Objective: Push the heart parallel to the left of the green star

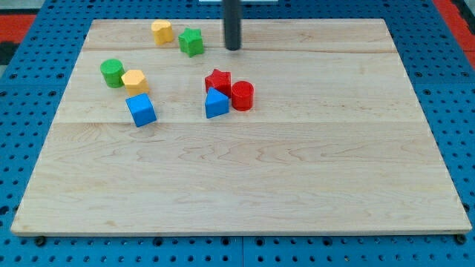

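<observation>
The board (297, 185) is pale wood with fine grain and faint seams running across it; it lies on a blue pegboard (460, 111) dotted with holes; the blocks look smooth and matte, with solid colour.

My tip (233, 49) is the blunt end of a straight dark rod, standing upright near the view's top; it has no jaws to open or close and touches no block.

The yellow heart (162, 32) lies near the board's top edge, to the view's left of my tip; the green star (191, 42) sits between the two, just beside the heart on its right and slightly lower, with a clear gap from my tip.

Eight blocks in all; two yellow, two green, two blue, two red, counted thus: the heart and a yellow hexagon (135, 80); the star and a green cylinder (112, 73), which touches the hexagon; a blue cube (140, 110) just below the hexagon; a red star (218, 80), a red cylinder (243, 96) and a blue wedge-like block (216, 103), clustered and touching near the middle; so three red and blue there, eight in total.
</observation>
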Controlling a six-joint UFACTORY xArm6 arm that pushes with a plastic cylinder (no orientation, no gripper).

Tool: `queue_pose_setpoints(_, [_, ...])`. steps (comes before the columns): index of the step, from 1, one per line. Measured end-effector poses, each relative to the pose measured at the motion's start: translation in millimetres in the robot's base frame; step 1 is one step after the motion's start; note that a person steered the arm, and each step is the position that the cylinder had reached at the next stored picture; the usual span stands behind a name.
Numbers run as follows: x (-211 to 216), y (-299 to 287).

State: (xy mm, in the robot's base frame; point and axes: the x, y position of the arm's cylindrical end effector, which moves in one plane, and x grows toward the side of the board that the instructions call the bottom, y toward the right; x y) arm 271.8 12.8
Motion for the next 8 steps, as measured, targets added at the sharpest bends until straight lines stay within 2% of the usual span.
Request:
queue_pose_setpoints(1, [44,33])
queue_pose_setpoints(2, [134,66])
queue_pose_setpoints(3, [165,69])
queue_pose_setpoints(6, [163,69])
queue_pose_setpoints(8, [149,118])
